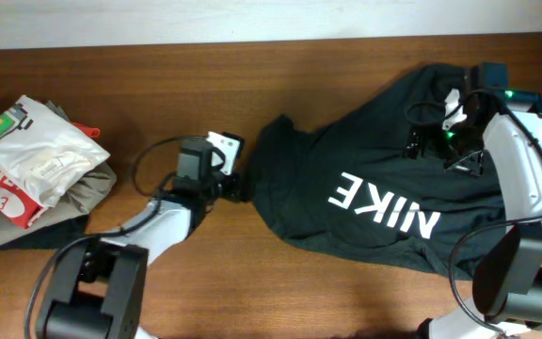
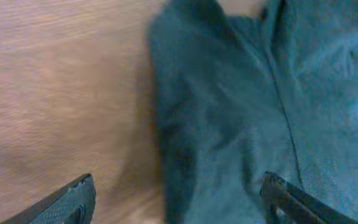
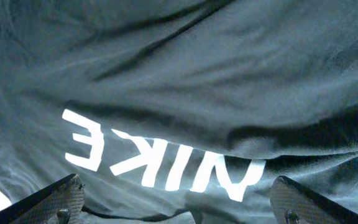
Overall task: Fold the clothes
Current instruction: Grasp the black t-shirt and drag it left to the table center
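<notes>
Overhead, the black T-shirt (image 1: 365,151) lies rumpled, white letters (image 1: 382,209) up, on the right half of the table (image 1: 252,75), its length running left to right. Its left edge sits right at the left gripper (image 1: 236,184), which is low with fingers spread and holds nothing. The right gripper (image 1: 431,141) hovers over the shirt's far right part, also spread and empty.

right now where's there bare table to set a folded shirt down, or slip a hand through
Bare table runs along the far side between the clothes pile and the black T-shirt. A second patch sits at the near edge, between the left arm and the shirt's edge. The right side is crowded: shirt and right arm cover it.
</notes>
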You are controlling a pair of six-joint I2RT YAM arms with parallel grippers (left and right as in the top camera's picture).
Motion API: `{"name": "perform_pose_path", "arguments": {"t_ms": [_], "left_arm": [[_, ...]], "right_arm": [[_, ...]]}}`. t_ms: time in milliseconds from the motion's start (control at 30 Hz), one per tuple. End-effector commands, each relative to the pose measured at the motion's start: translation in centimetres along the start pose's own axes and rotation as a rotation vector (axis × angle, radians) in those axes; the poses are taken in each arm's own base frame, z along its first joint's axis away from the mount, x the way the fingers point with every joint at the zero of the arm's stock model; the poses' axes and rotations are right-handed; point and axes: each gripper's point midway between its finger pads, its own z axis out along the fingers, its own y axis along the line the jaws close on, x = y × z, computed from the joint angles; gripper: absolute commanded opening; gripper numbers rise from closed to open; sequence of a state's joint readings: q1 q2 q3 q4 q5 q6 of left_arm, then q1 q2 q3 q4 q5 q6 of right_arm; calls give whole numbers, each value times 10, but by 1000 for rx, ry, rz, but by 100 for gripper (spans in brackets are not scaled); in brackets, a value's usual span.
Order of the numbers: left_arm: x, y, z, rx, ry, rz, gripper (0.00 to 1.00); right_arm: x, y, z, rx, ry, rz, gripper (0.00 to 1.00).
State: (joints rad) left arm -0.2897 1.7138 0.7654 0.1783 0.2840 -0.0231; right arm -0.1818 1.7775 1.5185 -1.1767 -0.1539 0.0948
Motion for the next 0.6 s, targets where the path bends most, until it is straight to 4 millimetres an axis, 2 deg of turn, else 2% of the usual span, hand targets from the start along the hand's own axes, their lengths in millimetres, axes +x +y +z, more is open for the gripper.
{"name": "perform_pose_path", "arguments": {"t_ms": [0,33,67,100,167,200,267,300,333,367,400,433,467,567], "left_arm": [[17,-29,25,69,39,4,72],[23,-33,30,77,54,-3,62],[27,-36,36,85,57,-2,24],[20,-37,36,86,31,-21,1],[-2,-33,36,75,-32,-19,1],[-17,-24,35,43,-66,-22,1],[-89,31,17,-107,-227,-55,0],[-145,71,-8,-170,-342,-81,1],[-187,105,-36,-230,-427,-99,0],[-219,135,-63,-284,-486,-114,1],[-234,156,-81,-320,-505,-132,0],[-235,173,-92,-341,-466,-166,73],[-218,175,-87,-320,-393,-195,99],[-130,155,-58,-275,-30,-321,99]], "right_arm": [[-2,-1,-11,7,-28,-3,99],[-2,-1,-10,7,-25,-3,99],[-1,-1,-10,8,-22,-2,99],[-1,-1,-10,8,-21,-2,99],[-1,-1,-10,8,-21,-2,99],[-1,-1,-10,8,-21,-1,99],[0,-2,-10,16,-20,-1,99],[-1,-6,-11,38,-21,-1,99],[-1,-7,-11,42,-22,0,99],[-2,-7,-11,41,-26,-1,99],[-3,-7,-11,41,-31,-1,99],[-4,-7,-11,41,-35,-2,99],[-4,-7,-11,40,-37,-2,99],[-4,-7,-11,40,-36,-2,99]]}}
